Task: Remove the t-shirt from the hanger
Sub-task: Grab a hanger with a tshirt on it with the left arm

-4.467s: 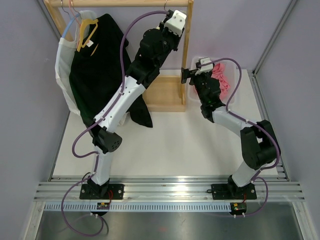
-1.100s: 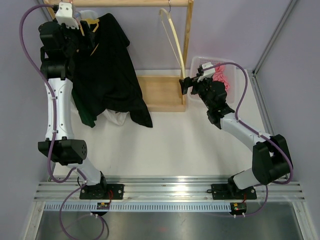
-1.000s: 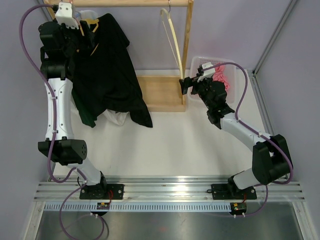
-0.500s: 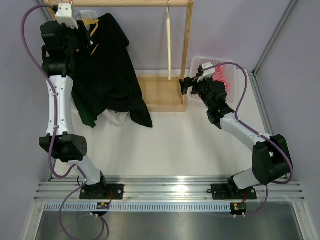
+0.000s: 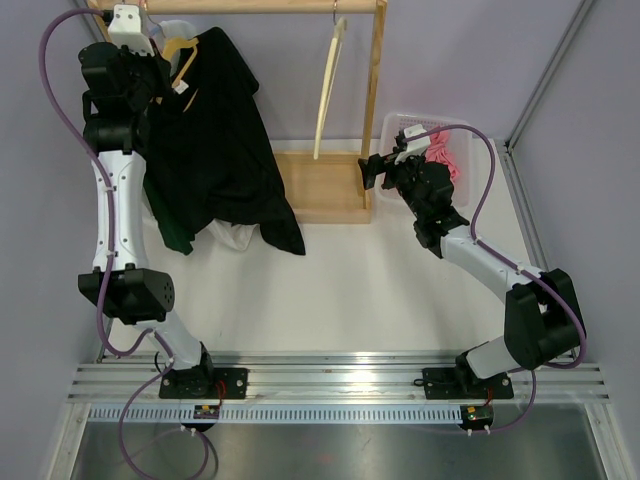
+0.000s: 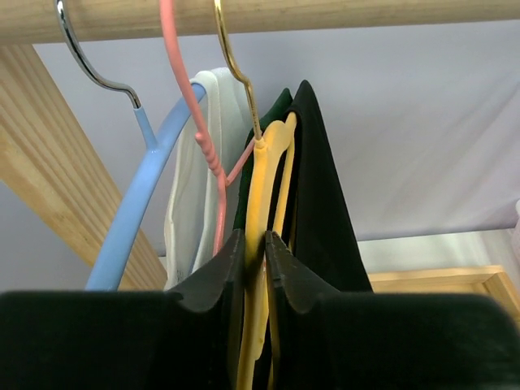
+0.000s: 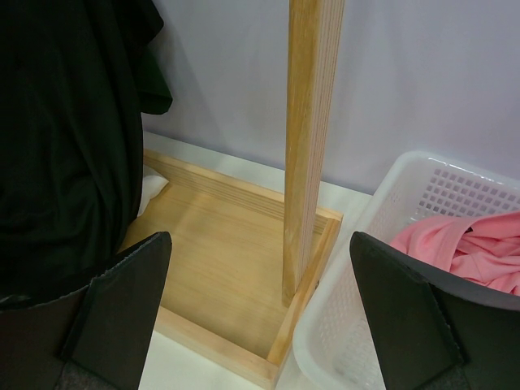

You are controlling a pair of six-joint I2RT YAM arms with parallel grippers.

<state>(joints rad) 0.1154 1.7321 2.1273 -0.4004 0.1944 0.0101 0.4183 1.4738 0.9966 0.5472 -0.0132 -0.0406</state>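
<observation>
Progress: nothing is off yet. The black t-shirt [image 5: 215, 140] hangs on the yellow hanger [image 6: 258, 187], which is hooked over the rail [image 6: 325, 15] at the rack's left end.
Left fingers: the left gripper [image 6: 253, 240] is clenched on the yellow hanger's near shoulder below its hook, one finger on each side.
Right fingers: the right gripper [image 7: 260, 244] is spread wide and empty, low beside the upright post [image 7: 309, 122] and facing the wooden base [image 7: 219, 252].
Left to do: by the look of it, almost everything. The hanger must be unhooked or steadied, and the shirt drawn off its shoulders.
Crowding: a pink hanger [image 6: 195, 122] and a blue hanger [image 6: 146, 203] hook onto the rail just beside the yellow one. A white garment [image 6: 191, 203] presses close behind them.
Open room: the rail runs bare to the right as far as a cream hanger [image 5: 328, 85] hanging empty. The table [image 5: 380, 290] in front of the rack offers space to bring the shirt down.
Edges: the rail sits close above the hook, so lift room looks tight. A white basket [image 7: 357, 325] holding pink cloth [image 7: 455, 244] stands against the post on the right.
</observation>
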